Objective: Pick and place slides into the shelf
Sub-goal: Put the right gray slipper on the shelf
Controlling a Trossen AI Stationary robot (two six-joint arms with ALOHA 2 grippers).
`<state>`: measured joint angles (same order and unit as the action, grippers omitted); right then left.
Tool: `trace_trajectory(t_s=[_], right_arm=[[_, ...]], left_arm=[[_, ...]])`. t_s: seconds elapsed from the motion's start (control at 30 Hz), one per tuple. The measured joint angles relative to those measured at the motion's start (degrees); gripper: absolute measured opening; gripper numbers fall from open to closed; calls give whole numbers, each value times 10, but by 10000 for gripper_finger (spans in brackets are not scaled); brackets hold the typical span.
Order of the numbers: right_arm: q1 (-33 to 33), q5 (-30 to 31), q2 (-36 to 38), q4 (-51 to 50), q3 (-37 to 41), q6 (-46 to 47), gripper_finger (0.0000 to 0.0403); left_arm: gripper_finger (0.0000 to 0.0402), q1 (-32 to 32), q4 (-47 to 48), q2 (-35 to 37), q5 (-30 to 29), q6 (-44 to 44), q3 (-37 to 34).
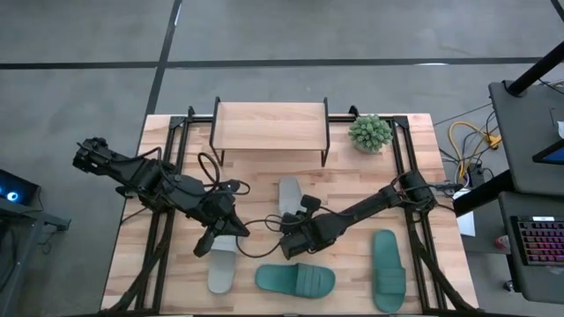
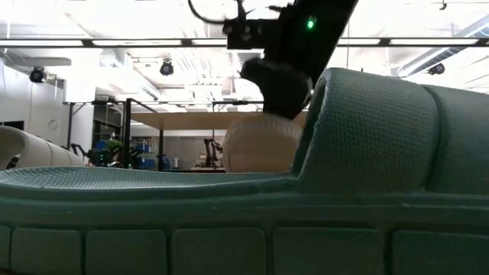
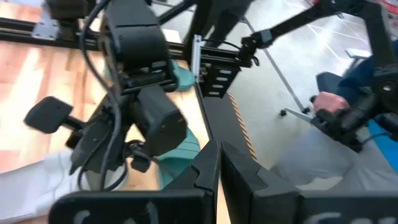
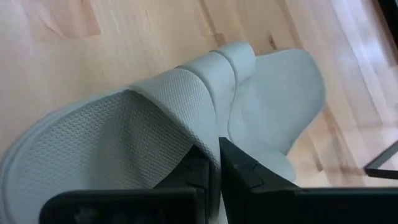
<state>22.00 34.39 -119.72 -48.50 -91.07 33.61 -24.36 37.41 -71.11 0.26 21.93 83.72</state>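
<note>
One pale slide (image 1: 290, 197) (image 4: 124, 124) is held mid-table, and my right gripper (image 1: 295, 234) (image 4: 214, 171) is shut on its strap. In the low view this slide (image 2: 260, 145) shows under the right gripper (image 2: 279, 84). A second pale slide (image 1: 222, 267) lies near the front edge. My left gripper (image 1: 210, 242) (image 3: 219, 180) is at its far end with its fingers shut and nothing showing between them. One teal slide (image 1: 295, 280) lies sideways at the front and the other (image 1: 388, 269) at the front right. The shelf (image 1: 269, 126) stands at the far edge. My right gripper pinches the ribbed strap of the pale slide at its edge (image 4: 208, 134), the strap running in between the two fingers. The fingers come slanting down from the table's right. The sole's near end is off the table; whether the whole sole is cannot be told.
A small potted plant (image 1: 370, 132) stands right of the shelf. Black rails (image 1: 172, 158) run along both sides of the table. In the low view the teal slide (image 2: 367, 153) fills the foreground and hides the tabletop. A person's sleeve (image 3: 367, 81) shows beyond the table.
</note>
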Motion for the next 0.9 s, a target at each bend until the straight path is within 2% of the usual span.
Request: trace_trajectory(t_s=[0.37, 0.63, 0.9], right_arm=[[-2, 40, 58, -70, -1, -1, 13], [-3, 43, 117, -73, 3, -2, 13], [-3, 46, 137, -77, 4, -10, 13]], left_arm=[[0, 0, -35, 0, -53, 2, -1], [0, 0, -85, 0, -91, 2, -1], [0, 0, -100, 0, -123, 2, -1]])
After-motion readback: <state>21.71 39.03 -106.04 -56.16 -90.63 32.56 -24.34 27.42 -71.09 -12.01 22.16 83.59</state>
